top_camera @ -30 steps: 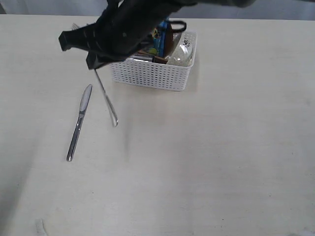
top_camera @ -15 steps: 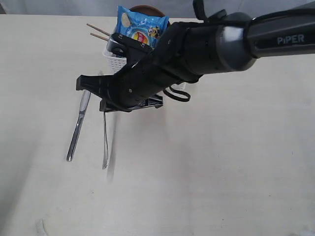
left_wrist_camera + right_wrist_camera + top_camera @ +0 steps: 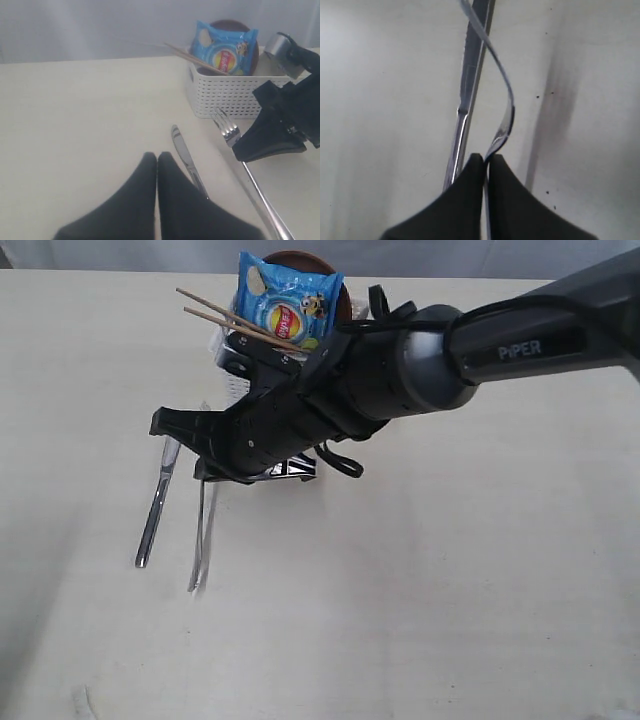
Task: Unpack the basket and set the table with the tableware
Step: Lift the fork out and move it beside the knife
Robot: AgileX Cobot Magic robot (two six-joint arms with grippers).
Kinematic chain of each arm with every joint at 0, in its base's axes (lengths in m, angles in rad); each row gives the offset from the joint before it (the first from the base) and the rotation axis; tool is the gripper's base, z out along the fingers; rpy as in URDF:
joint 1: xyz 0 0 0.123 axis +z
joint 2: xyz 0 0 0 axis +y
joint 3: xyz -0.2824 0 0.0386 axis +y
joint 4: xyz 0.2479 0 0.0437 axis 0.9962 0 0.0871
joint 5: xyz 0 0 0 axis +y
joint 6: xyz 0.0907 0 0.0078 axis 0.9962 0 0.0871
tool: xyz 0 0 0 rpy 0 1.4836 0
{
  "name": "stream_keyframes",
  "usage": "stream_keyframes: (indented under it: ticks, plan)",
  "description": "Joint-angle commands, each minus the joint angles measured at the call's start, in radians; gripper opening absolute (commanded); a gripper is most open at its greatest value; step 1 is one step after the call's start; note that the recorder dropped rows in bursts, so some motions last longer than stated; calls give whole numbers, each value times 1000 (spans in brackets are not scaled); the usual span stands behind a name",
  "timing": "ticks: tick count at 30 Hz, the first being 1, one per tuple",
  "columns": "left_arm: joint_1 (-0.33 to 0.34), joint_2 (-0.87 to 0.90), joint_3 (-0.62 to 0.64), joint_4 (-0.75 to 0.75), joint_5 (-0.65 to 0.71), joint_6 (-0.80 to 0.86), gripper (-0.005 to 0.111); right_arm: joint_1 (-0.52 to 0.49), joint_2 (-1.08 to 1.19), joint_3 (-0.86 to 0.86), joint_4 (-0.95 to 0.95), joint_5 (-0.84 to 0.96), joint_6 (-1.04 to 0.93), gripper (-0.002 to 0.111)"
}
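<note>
The right gripper point(image 3: 485, 159) clamps the fork point(image 3: 203, 530) just below its tines. The handle slopes down to the table point(image 3: 450, 590), alongside the knife point(image 3: 157, 505), evidently to pair them. The left gripper point(image 3: 157, 157) is closed and empty. The basket point(image 3: 235, 95) stands behind, loaded.

Basket point(image 3: 233, 388) largely behind arm point(image 3: 400, 370)

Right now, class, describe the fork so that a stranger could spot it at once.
Find the white basket. Beside it are two long steel pieces. The fork has tines and is pinched in the right gripper; the knife lies free.
</note>
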Motion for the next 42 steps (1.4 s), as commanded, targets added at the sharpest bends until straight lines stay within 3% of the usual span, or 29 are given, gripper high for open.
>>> stream_keyframes:
  ticks: [1,20,22,28,42]
  plan:
    - [-6,-3,3,3,-2,0,0,-4,44,-35,36,-10,-35,0]
    - [-6,-3,3,3,-2,0,0,-4,136,-95,75,-118,-27,0]
    - [-6,-3,3,3,-2,0,0,-4,136,-95,75,-118,-27,6]
    - [-6,-3,3,3,-2,-3,0,-4,136,-95,75,-107,-27,37]
    - [-6,-3,3,3,-2,-3,0,-4,131,-95,19,41,-29,38]
